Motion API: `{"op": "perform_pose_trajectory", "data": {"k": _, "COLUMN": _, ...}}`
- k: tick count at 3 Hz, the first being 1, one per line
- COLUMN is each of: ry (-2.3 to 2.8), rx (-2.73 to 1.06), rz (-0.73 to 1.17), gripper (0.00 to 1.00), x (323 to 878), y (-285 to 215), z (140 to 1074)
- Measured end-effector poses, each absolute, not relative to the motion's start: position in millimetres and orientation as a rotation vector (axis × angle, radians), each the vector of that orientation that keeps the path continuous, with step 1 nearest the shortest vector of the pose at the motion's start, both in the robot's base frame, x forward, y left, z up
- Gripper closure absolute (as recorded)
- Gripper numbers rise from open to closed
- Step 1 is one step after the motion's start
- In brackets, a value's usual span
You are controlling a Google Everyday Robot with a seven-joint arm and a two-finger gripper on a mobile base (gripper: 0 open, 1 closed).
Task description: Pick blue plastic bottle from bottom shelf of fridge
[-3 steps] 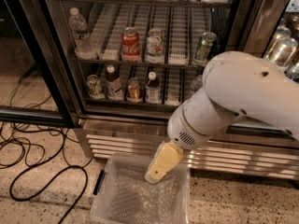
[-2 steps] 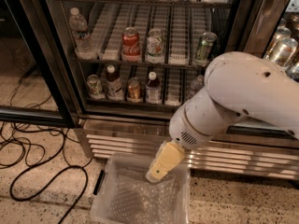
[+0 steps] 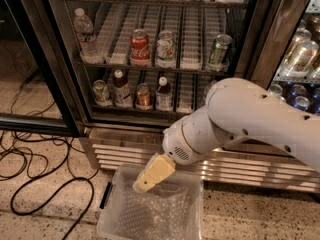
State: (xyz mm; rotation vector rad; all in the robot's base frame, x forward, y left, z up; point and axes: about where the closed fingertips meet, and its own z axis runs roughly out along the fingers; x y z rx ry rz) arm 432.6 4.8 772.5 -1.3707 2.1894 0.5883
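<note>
Black cables [image 3: 30,169] lie looped on the floor [image 3: 45,214], far left. Fridge [image 3: 125,146], bottom shelf [image 3: 186,91], left to right: a can [image 3: 101,91], a red-shouldered white-capped bottle [image 3: 120,88], a brown can [image 3: 144,96], then the blue plastic bottle [image 3: 163,94], upright at the rack's front, just beside the brown can. The hand [image 3: 152,174] hangs outside the fridge, below the shelf, tilted down-left over a clear plastic bin [image 3: 107,219]. It carries nothing; whether it is spread or pressed together, cannot tell. The bottle sits above the hand and slightly right, well apart. The white arm [image 3: 250,119] fills the right side.
</note>
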Motion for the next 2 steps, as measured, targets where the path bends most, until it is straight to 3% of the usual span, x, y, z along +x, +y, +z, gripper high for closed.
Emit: {"op": "perform_pose_trajectory", "data": {"k": 2, "ry": 2.176, "rx": -1.225, "rz": 0.624, "gripper": 0.0, "x": 477.5, "y": 61.0, "z": 748.7}}
